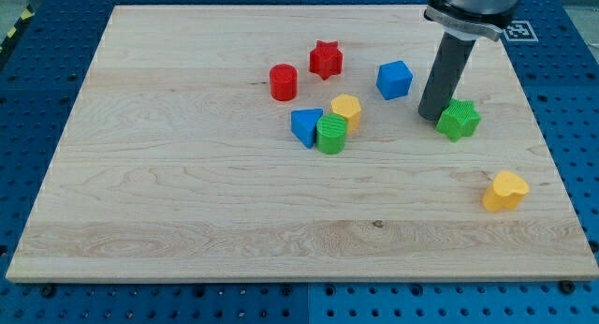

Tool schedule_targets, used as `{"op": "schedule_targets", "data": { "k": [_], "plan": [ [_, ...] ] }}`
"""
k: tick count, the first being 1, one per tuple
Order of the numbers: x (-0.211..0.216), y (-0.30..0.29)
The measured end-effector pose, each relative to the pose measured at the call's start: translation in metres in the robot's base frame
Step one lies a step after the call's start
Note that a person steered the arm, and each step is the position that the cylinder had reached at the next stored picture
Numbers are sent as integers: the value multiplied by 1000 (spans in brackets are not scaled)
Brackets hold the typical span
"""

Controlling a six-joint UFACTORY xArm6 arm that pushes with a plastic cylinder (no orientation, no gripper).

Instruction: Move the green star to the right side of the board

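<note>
Pale wooden surface on blue pegboard carries everything. My end effector is a bare rod holding nothing; my tip touches the green star at its left, on the view's right half. Farther left sit a blue cube, yellow block, green cylinder, blue triangle, red star, red cylinder; a yellow heart lies below. My upper arm is cut off; no writing legible.

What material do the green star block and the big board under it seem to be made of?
The green star block, just right of my tip, looks like matte plastic, perhaps 3D-printed: fine ridges line its faces. The pale wooden board looks like unvarnished light wood: long grain streaks and a small knot show.
</note>
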State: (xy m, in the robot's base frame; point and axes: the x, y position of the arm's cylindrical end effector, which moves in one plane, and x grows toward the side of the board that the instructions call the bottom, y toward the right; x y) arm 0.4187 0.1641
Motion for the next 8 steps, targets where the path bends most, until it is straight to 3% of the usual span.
{"op": "schedule_targets", "data": {
  "k": [3, 4, 6, 7, 8],
  "plan": [
    [10, 14],
    [-13, 18],
    [48, 40],
    [57, 48],
    [0, 48]
  ]
}}
